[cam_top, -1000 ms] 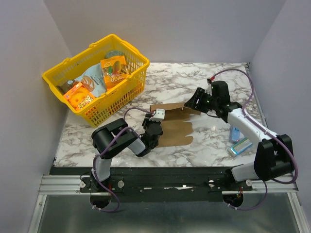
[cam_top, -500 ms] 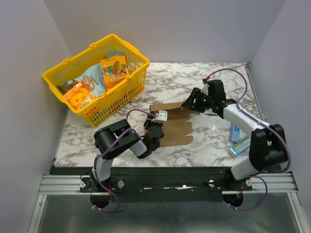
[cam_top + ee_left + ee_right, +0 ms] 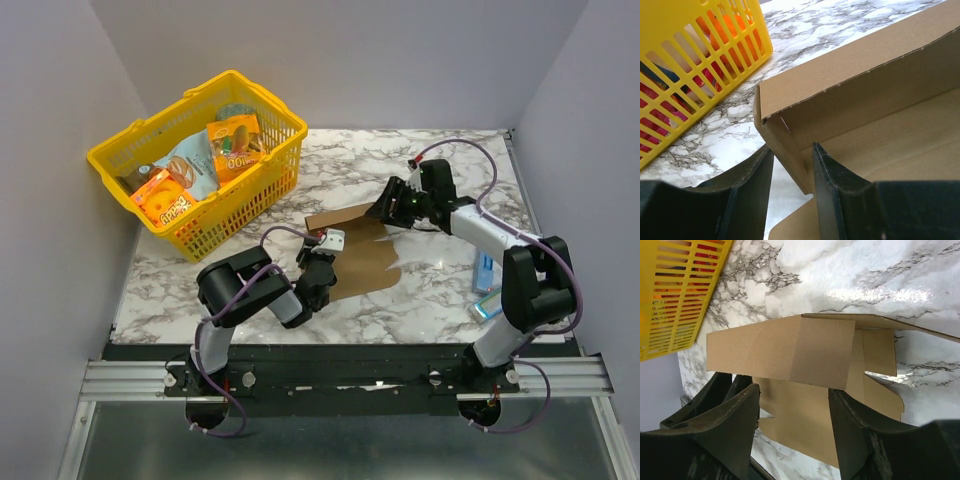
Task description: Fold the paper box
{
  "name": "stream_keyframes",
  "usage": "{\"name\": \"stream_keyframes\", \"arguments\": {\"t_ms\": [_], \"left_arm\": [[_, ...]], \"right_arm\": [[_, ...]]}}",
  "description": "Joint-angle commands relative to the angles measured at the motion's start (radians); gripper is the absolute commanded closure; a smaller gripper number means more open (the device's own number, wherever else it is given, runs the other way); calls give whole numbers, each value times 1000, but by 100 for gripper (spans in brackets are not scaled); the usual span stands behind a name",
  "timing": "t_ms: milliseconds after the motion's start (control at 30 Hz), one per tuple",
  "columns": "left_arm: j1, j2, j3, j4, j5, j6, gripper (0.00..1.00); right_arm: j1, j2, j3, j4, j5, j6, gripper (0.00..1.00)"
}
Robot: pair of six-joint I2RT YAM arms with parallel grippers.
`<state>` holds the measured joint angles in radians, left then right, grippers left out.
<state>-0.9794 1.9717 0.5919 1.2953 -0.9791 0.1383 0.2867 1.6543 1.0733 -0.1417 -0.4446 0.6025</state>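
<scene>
Just right of the yellow basket (image 3: pixel 200 150), the left gripper (image 3: pixel 791 150) straddles, spread, the paper box's (image 3: pixel 360 262) raised corner wall. Plain brown, half-folded. Farther right, the right gripper (image 3: pixel 792 392) is spread too, with bare marble table (image 3: pixel 440 285) beyond.

high overview, wrist views near paper box (image 3: pixel 360 266)

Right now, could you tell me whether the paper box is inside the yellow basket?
No, the paper box lies on the marble table, outside the yellow basket.
</scene>
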Motion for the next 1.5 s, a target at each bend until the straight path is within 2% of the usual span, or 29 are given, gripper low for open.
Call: {"name": "stream_keyframes", "arguments": {"t_ms": [0, 267, 400, 600, 633, 667, 767, 833, 867, 900, 933, 1067, 1100, 1133, 1200, 1300, 1467], "left_arm": [[-5, 15, -15, 38, -18, -12, 57], [-31, 7, -99, 176, 45, 27, 64], [-100, 21, -138, 246, 46, 49, 64], [-117, 4, -155, 259, 40, 38, 67], [-117, -10, -167, 259, 36, 37, 63], [-119, -31, -176, 251, 30, 18, 51], [-101, -202, -211, 121, 55, -63, 37], [-67, -359, -190, -171, 161, -224, 33], [-3, -403, -152, -282, 213, -286, 29], [34, -471, -130, -473, 324, -360, 28], [57, -494, -115, -528, 356, -440, 27], [88, -571, -84, -655, 416, -491, 23], [117, -570, -67, -745, 437, -509, 22], [134, -564, -49, -786, 501, -531, 21], [157, -547, -11, -856, 543, -580, 19], [160, -536, -7, -855, 559, -591, 18], [171, -488, -4, -861, 474, -612, 14]], "right_arm": [[-1, -20, 13, 21, -40, 0, 30], [0, -224, -58, -128, 3, -63, 26], [-1, -237, -62, -171, 70, -79, 26], [-1, -191, -32, -177, 86, -89, 26], [-1, -192, -26, -176, 81, -87, 26], [-1, -200, -19, -177, 75, -87, 26], [-1, -246, -13, -177, 89, -96, 23], [-1, -264, -12, -179, 92, -102, 21], [-1, -278, -9, -180, 90, -101, 21], [0, -284, -6, -182, 83, -96, 21], [0, -287, -4, -182, 77, -93, 21], [0, -301, -6, -180, 66, -87, 21], [-1, -304, -6, -180, 67, -89, 21], [-1, -306, -4, -180, 66, -89, 21], [-1, -312, -4, -179, 63, -90, 21], [-1, -321, -13, -171, 60, -89, 20], [-1, -333, -33, -147, 46, -81, 20]]}}
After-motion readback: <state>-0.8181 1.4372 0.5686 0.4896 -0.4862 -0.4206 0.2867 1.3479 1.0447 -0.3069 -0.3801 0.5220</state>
